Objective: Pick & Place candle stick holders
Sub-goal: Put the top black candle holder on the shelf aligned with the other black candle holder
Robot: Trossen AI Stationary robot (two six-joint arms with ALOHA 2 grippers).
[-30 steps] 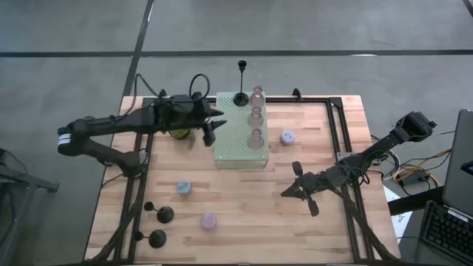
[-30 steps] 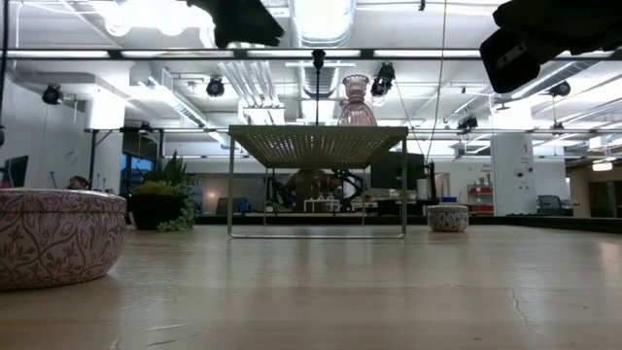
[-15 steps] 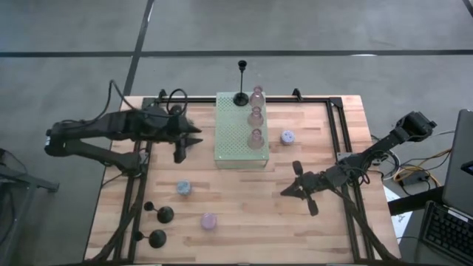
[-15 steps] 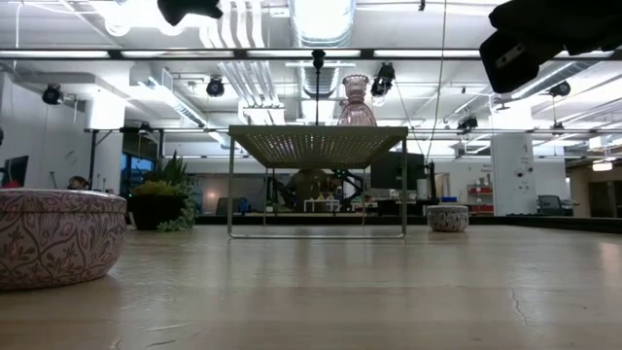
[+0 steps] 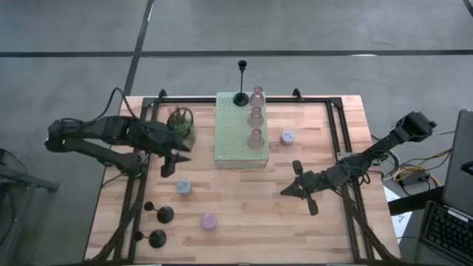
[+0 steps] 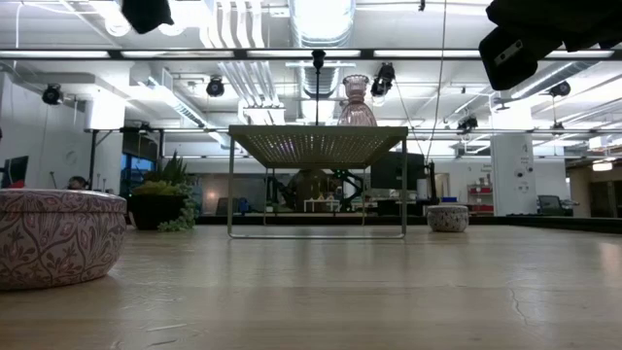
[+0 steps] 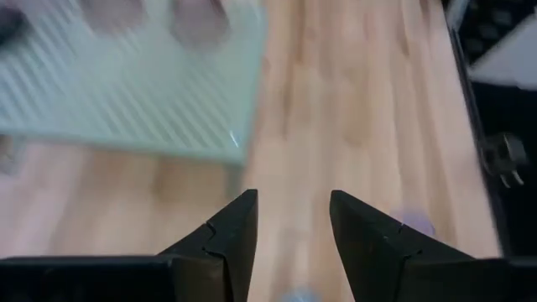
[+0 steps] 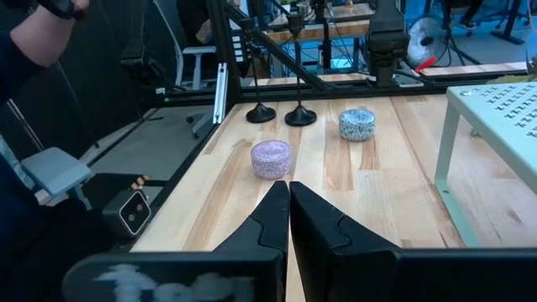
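A pale green perforated board (image 5: 235,140) stands on legs at the table's far middle. It carries three pink glass holders (image 5: 256,117) and one black holder (image 5: 241,96). A pale purple stubby holder (image 5: 287,137) sits on the table right of the board. A blue one (image 5: 183,188), a lavender one (image 5: 209,220) and two black holders (image 5: 165,214) stand at the near left. My left gripper (image 5: 173,159) is open and empty, above the table left of the board. My right gripper (image 5: 287,191) is shut and empty at the right middle. Its wrist view shows the lavender holder (image 8: 271,158).
A small green potted plant (image 5: 181,125) stands just left of the board, close to my left arm. Black rails run along the table's left and right edges (image 5: 341,140). Bare wood lies between the board and the near edge.
My left gripper has drawn back from beside the board toward the table's left and near edges. The potted plant, which it covered before, now shows. The holders have not moved.
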